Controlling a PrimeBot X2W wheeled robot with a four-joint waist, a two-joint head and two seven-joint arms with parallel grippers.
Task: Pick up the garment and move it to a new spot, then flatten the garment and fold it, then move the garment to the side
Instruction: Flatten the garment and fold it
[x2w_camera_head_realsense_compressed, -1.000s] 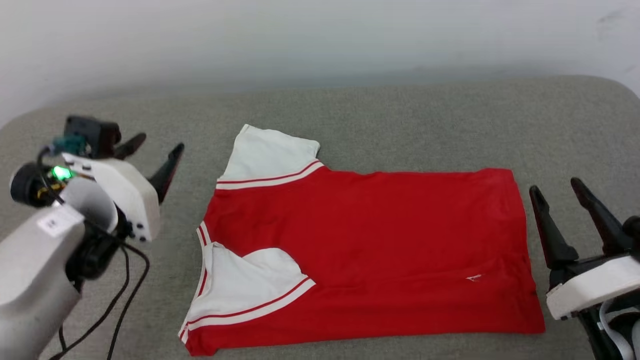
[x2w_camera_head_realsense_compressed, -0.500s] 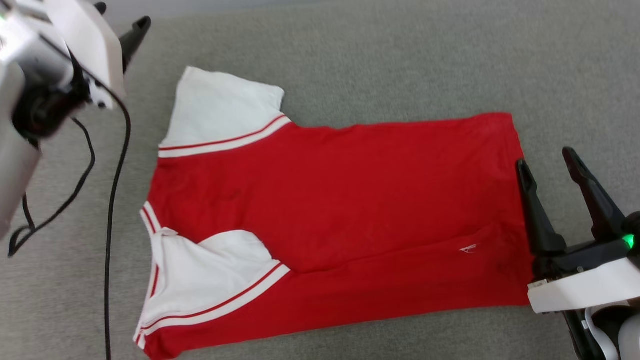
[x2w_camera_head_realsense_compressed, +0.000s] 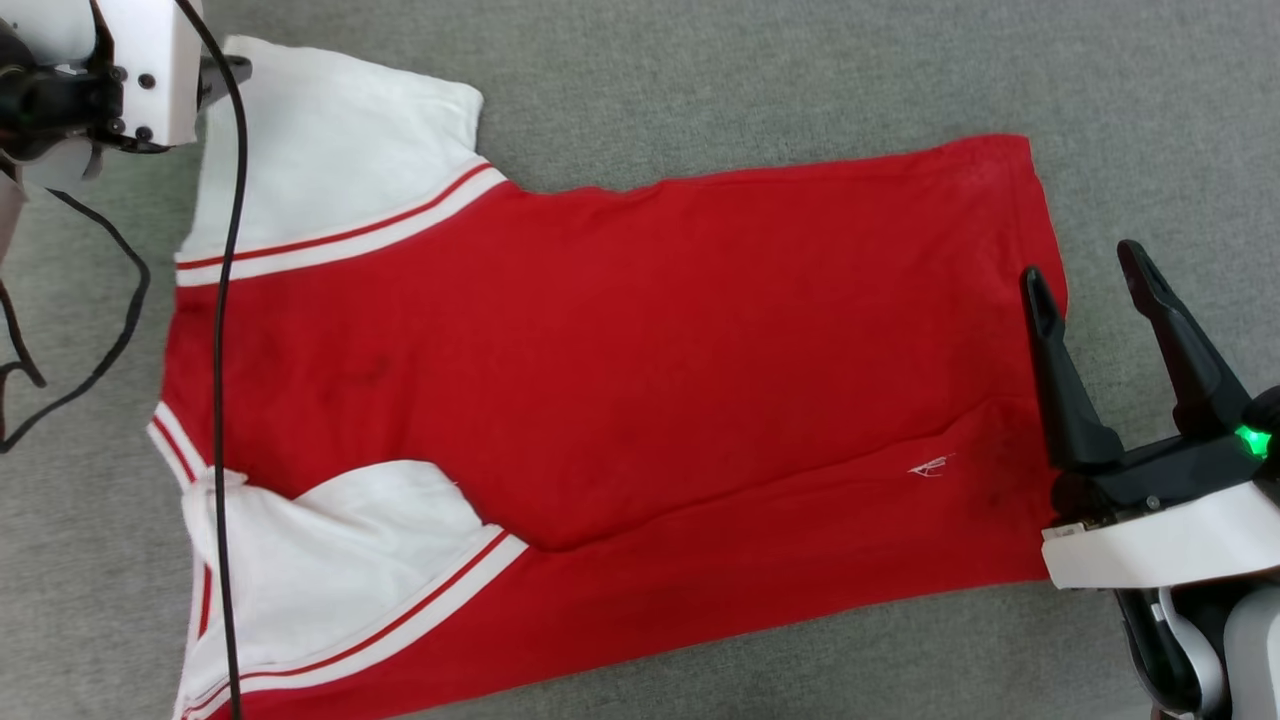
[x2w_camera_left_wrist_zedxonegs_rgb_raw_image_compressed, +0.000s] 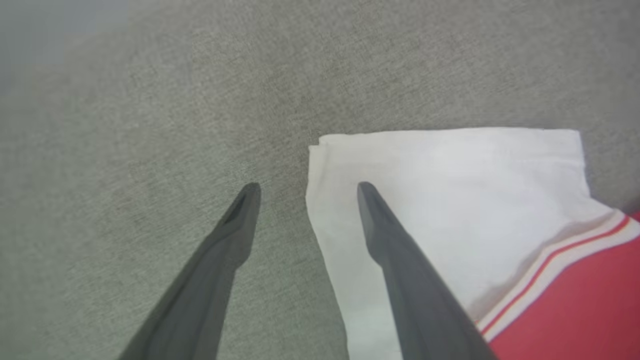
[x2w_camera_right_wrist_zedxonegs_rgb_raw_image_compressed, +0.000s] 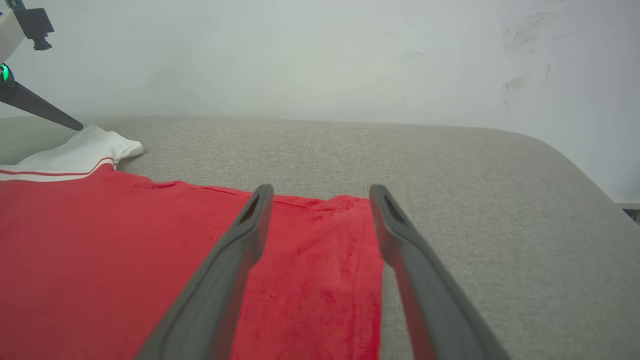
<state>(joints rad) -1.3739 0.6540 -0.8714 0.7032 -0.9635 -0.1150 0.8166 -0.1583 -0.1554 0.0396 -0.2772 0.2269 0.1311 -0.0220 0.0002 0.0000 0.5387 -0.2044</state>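
Garment (x2w_camera_head_realsense_compressed: 650, 350): red jersey spread flat on the grey cushioned surface (x2w_camera_head_realsense_compressed: 780, 70), collar end toward the robot's left, hem toward its right.
Far sleeve (x2w_camera_left_wrist_zedxonegs_rgb_raw_image_compressed: 450, 200): white, laid out flat beyond the red body, with red-and-white striped trim where it meets the red.
Near sleeve (x2w_camera_head_realsense_compressed: 330, 560): white, folded inward over the red body, with the same striped trim along its edge.
Small mark (x2w_camera_head_realsense_compressed: 930, 466): white, on the red fabric close to the hem.
Left gripper (x2w_camera_left_wrist_zedxonegs_rgb_raw_image_compressed: 307, 187): fingers spread wide, nothing between them; one finger over bare grey fabric, the other over the outer edge of the far sleeve; contact with the cloth not possible to tell.
Right gripper (x2w_camera_head_realsense_compressed: 1082, 268): fingers spread wide and empty, straddling the hem; in the right wrist view one finger over the red cloth, the other just off the hem's corner above the grey surface; contact not possible to tell.
Cable (x2w_camera_head_realsense_compressed: 225, 300): black, hanging from the left arm, crossing in front of the far sleeve, collar end and near sleeve in the head view.
Wall (x2w_camera_right_wrist_zedxonegs_rgb_raw_image_compressed: 300, 60): pale, behind the far edge of the cushioned surface, a few dark scuffs at upper right.
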